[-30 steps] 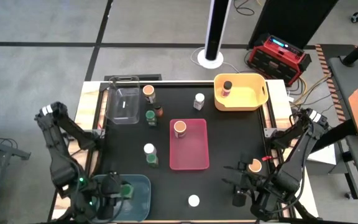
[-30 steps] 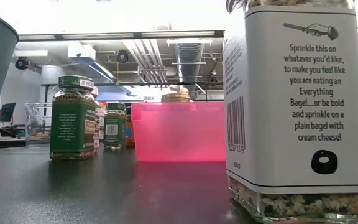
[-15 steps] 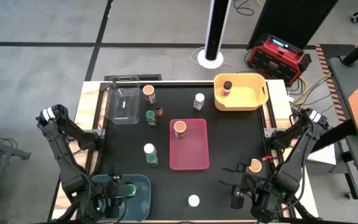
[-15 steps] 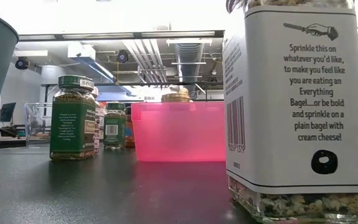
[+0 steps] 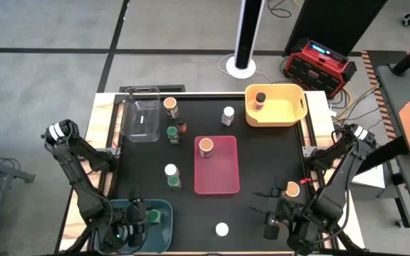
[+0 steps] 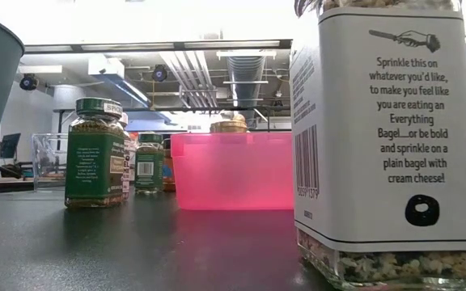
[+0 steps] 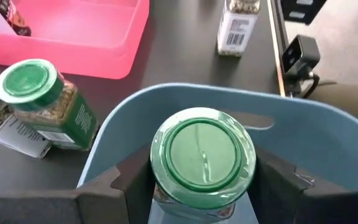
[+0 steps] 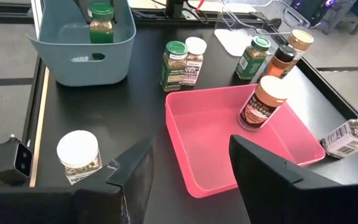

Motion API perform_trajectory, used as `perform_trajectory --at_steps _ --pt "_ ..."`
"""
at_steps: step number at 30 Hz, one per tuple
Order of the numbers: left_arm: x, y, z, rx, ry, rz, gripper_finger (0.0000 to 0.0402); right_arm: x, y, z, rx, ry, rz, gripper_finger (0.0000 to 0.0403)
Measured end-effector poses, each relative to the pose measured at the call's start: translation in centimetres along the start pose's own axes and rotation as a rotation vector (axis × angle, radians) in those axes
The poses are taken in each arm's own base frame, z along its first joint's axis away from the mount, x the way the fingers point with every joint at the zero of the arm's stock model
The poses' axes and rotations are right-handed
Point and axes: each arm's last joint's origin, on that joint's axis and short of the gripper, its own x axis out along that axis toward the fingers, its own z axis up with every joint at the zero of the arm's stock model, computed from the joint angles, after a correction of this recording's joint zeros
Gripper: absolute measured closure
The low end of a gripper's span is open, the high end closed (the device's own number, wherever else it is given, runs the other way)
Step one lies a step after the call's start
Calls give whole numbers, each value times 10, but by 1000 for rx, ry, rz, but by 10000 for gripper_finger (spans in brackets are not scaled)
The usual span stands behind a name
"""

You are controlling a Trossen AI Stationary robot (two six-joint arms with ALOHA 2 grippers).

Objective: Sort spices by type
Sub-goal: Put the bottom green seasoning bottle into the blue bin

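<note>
The left gripper (image 7: 201,180) is down inside the blue bin (image 7: 303,134) at the table's seven o'clock corner, its dark fingers (image 7: 132,177) clamped on either side of a green-lidded spice jar (image 7: 202,160). The jar is a small clear cylinder with a glossy round green lid and pale flecked seasoning showing below the rim; in the right wrist view it stands upright in the bin.

Toward the table's middle a second green-lidded jar (image 5: 174,181) touches a white-lidded jar (image 5: 170,170) just at its twelve o'clock, both at nine o'clock of the pink bin (image 5: 219,178). An orange-lidded jar (image 5: 206,146) with dark reddish contents stands in the pink bin's twelve o'clock end.

Farther back, another green-lidded jar (image 5: 172,132), a dark-lidded jar (image 5: 181,126) and an orange-lidded one (image 5: 170,106) cluster beside the clear bin (image 5: 141,117). A white-lidded jar (image 5: 228,114) stands alone, and a dark-lidded jar (image 5: 260,98) sits in the yellow bin (image 5: 294,107).

The right gripper (image 8: 188,162) rests at five o'clock with its fingers apart and nothing between them (an orange-lidded jar (image 5: 292,189) shows beside that arm). One more white-lidded jar (image 5: 222,229) stands at six o'clock.
</note>
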Motion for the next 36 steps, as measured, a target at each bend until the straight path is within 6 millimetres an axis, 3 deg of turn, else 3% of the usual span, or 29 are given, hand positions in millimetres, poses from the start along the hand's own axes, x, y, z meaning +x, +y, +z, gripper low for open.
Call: perform_trajectory --at_steps 19,36 --pt "30 -11 -28 11 47 78 208 1 0 -1 -8 2 -2 204" --pt "28 -12 -27 -16 68 59 154 1 0 -2 -9 3 -2 204"
